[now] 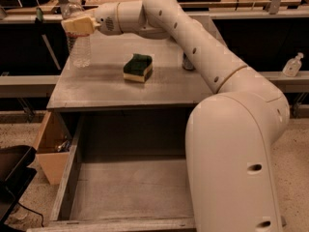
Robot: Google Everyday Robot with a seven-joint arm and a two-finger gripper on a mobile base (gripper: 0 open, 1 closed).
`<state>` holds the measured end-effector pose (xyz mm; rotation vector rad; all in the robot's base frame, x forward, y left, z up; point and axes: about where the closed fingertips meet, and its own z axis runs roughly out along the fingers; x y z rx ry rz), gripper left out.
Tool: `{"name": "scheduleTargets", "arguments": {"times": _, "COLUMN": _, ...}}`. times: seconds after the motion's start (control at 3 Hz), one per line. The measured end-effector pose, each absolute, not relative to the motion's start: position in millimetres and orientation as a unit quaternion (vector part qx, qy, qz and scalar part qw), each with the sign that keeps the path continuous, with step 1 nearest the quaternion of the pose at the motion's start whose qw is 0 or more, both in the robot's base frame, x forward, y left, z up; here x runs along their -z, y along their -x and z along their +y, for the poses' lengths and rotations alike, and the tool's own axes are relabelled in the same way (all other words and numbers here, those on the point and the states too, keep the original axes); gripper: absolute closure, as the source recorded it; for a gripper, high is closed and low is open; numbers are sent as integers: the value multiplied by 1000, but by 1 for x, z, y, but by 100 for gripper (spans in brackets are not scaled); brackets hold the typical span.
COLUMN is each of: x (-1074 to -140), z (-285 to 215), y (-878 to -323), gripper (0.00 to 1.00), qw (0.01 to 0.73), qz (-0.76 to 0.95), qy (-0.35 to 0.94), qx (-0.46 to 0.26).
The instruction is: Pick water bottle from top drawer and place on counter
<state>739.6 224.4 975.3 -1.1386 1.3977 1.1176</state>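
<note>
The water bottle (80, 50) is small and clear, with see-through ribbed walls and a thin reddish band around its body. It stands upright at the far left corner of the counter (106, 87), its base just inside the left edge. Whether the base rests on the surface or hangs just above it cannot be told. The bottle's upper body is hidden by the gripper (77, 26), whose tan fingers (83, 25) are closed around it just below the shoulder, pinching the bottle from the right. The shoulder and neck show just above them.

The white arm (193, 45) runs from the gripper to the right across the back of the counter, then bends down into a bulky segment that fills the lower right of the view.

On the dull, scuffed grey counter, a sponge (138, 67) with a dark green top and a yellow underside lies near the middle, well apart from the bottle. A silver can (187, 63) stands farther right, mostly hidden behind the arm.

Below the counter's front edge the top drawer (125, 187) is pulled out, showing its flat grey floor and low side walls. A tan wooden box (49, 151) sits on the ground just left of the drawer. A clear pump-top dispenser bottle (293, 65) stands on a ledge at the far right.
</note>
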Motion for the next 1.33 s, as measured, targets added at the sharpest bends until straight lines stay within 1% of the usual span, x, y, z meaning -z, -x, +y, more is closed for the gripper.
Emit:
{"name": "scheduleTargets", "arguments": {"times": 0.67, "x": -950, "z": 233, "y": -742, "gripper": 100, "qw": 472, "qz": 597, "qy": 456, "qx": -461}}
{"name": "scheduleTargets", "arguments": {"times": 1.0, "x": -946, "z": 231, "y": -738, "gripper": 100, "qw": 475, "qz": 604, "qy": 457, "qx": -447}}
{"name": "scheduleTargets", "arguments": {"times": 1.33, "x": -952, "z": 232, "y": -729, "gripper": 100, "qw": 481, "qz": 608, "qy": 473, "qx": -418}}
